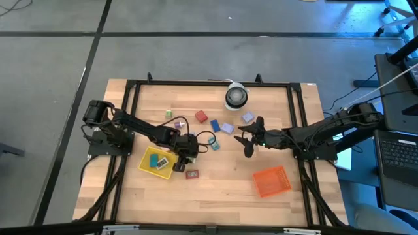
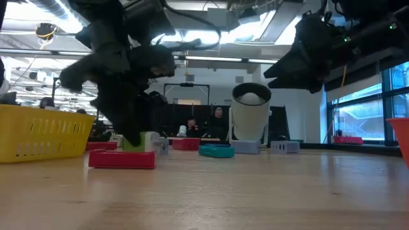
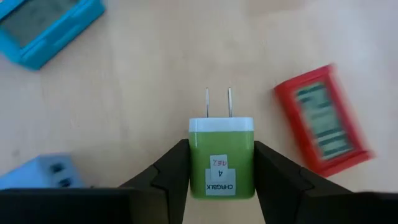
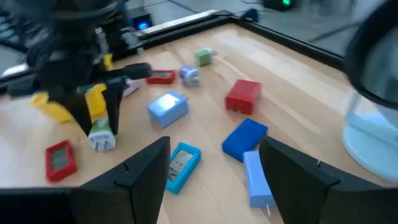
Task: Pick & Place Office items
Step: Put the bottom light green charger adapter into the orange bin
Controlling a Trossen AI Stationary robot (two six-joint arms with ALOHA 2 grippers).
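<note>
A green charger with a white end and two prongs (image 3: 221, 168) sits between the fingers of my left gripper (image 3: 222, 149), which is shut on it just right of the yellow tray (image 1: 147, 156). In the low view the charger (image 2: 142, 142) is down at the table top. Loose small pieces lie around it: a red one (image 3: 323, 121), a teal one (image 3: 46, 28) and a lavender one (image 3: 40, 174). My right gripper (image 1: 247, 138) hovers open over the table's middle right, to the right of a blue piece (image 4: 244, 138), touching nothing. My left gripper pinches the green charger's two opposite side faces (image 3: 198, 174) between its two fingers (image 3: 171, 174), on the green body behind the white pronged end. The fingers slant steeply down from the table's left. The prongs point away from the gripper toward the table; whether it is lifted clear cannot be told.
The yellow tray holds a teal piece (image 1: 159, 161). An orange tray (image 1: 271, 181) lies at the near right. A white lamp (image 1: 236, 96) stands at the far middle. More pieces lie between: red (image 1: 200, 117), lavender (image 1: 247, 117), green (image 1: 168, 114), red (image 1: 192, 174).
</note>
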